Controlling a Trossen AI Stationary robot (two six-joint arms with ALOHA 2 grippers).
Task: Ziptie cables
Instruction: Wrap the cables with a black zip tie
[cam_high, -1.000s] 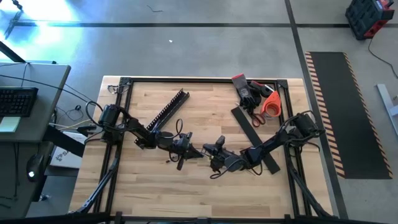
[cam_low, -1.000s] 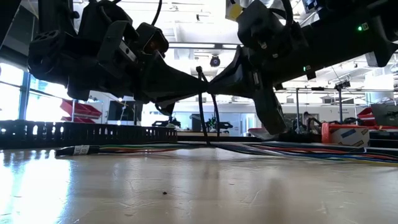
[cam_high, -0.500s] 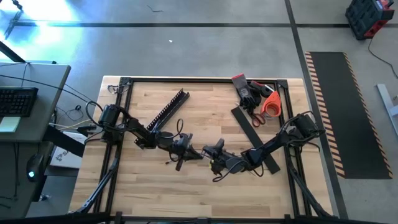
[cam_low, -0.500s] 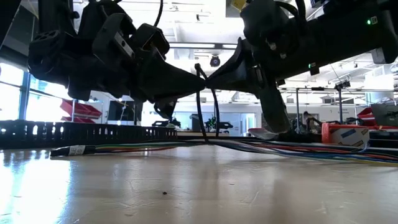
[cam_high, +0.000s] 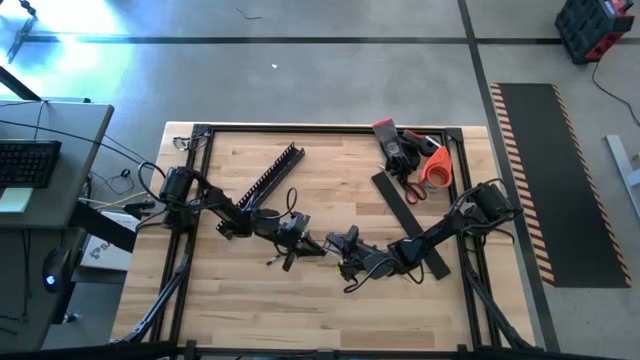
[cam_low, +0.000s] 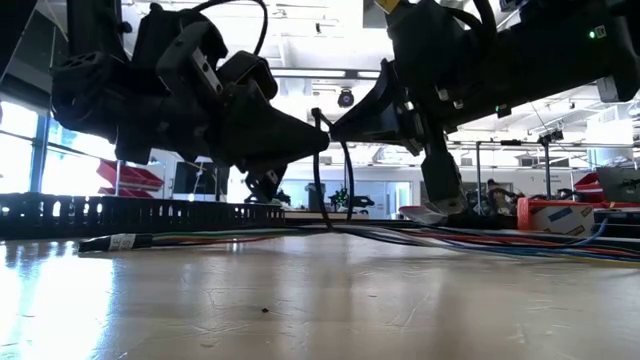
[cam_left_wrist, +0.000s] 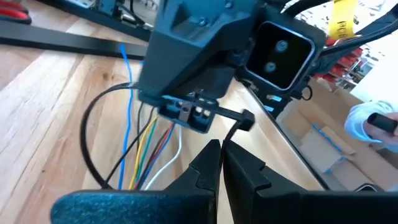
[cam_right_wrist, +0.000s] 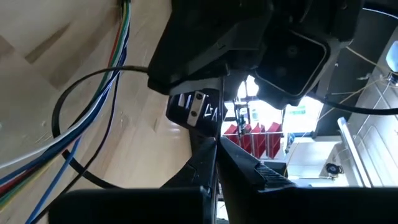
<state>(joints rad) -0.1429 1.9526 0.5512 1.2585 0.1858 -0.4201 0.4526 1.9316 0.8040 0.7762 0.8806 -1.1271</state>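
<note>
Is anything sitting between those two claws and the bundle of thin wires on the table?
Nothing visible blocks them. The left gripper and right gripper meet nose to nose above the cables, each pinching the black zip tie, which loops down around the bundle. Only the zip tie's loop and open air lie between the grippers and the wires.

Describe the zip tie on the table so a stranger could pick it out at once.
Near the middle of the pale wooden table, the left gripper and right gripper meet tip to tip. Below them a thin black plastic zip tie loops around the bundle of thin coloured wires. Unlike the flat-lying wires, it stands up as one dark loop.
</note>
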